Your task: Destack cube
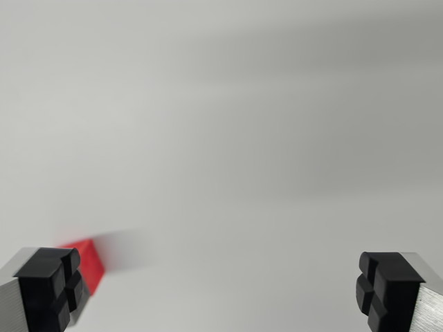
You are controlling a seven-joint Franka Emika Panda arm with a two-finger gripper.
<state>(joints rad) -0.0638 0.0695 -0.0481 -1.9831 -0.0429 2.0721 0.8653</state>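
Part of a red cube point(88, 263) shows at the wrist view's lower left, just behind my left fingertip point(52, 287), which hides most of it. I cannot tell whether another cube sits under or beside it. My gripper point(218, 290) is open wide, with black pads at both bottom corners and nothing between them. The right fingertip point(387, 287) is far from the cube.
A plain light grey surface point(228, 138) fills the rest of the view, with soft blurred shadows across it.
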